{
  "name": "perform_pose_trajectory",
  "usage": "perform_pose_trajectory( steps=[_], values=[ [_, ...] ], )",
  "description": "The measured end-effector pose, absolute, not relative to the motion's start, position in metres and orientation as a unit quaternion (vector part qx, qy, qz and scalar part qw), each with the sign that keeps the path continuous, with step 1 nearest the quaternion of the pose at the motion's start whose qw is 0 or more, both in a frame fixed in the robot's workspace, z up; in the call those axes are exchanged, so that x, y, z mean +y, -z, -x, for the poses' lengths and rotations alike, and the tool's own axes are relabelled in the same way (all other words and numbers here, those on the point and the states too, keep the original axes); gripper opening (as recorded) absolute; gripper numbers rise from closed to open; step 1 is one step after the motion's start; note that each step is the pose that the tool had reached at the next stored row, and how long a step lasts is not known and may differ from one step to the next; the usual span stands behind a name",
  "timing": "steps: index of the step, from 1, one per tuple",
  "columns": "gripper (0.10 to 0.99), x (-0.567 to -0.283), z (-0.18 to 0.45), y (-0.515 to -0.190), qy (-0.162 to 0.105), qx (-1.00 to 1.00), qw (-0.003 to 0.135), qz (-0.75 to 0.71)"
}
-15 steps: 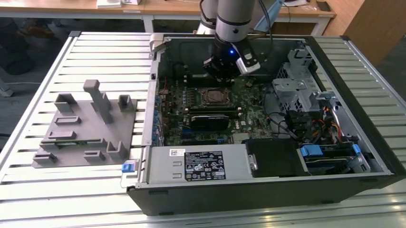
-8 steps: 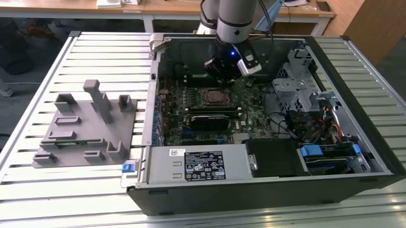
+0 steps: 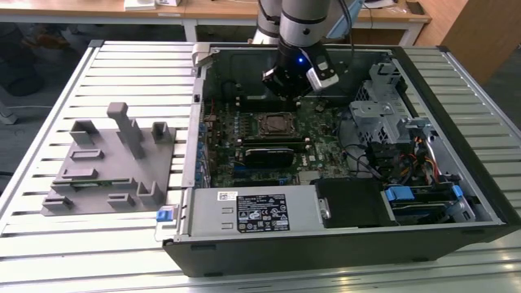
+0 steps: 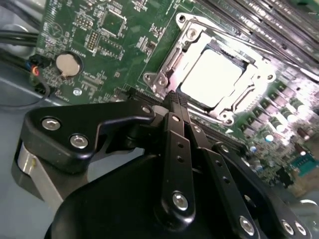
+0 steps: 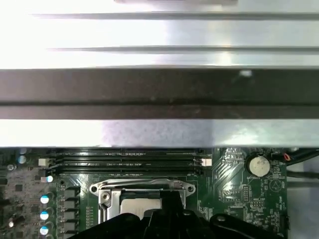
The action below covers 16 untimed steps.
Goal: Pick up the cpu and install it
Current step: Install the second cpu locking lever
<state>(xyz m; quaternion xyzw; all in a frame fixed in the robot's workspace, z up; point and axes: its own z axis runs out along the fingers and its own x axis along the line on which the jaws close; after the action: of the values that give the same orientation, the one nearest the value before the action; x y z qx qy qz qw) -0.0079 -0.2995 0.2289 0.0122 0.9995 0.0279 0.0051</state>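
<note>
The cpu (image 4: 215,77) is a pale silver-white square lying flat inside the metal-rimmed socket frame (image 4: 164,74) on the green motherboard. It also shows as a pale patch in the socket in the first wrist view (image 5: 140,205). My gripper (image 4: 177,98) hangs just above the board beside the socket, its two black fingers pressed together with nothing between them. In the exterior view the gripper (image 3: 287,94) hovers over the far part of the open computer case, just beyond the socket (image 3: 275,124).
A grey plastic fixture (image 3: 110,162) stands on the slatted table at the exterior view's left. Inside the case are a black rectangular module (image 3: 273,152), a labelled power supply (image 3: 252,210), a metal drive cage (image 3: 382,116) with cables, memory slots (image 5: 129,159) and a coin battery (image 4: 67,64).
</note>
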Motion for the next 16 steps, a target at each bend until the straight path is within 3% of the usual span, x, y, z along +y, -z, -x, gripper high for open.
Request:
perform_pose_trajectory(
  steps=[13, 16],
  values=[
    [0.106, -0.336, 0.008, -0.23, -0.028, 1.0, 0.004, -0.012],
    [0.106, -0.339, 0.006, -0.23, -0.028, 1.0, -0.003, -0.012]
  ],
)
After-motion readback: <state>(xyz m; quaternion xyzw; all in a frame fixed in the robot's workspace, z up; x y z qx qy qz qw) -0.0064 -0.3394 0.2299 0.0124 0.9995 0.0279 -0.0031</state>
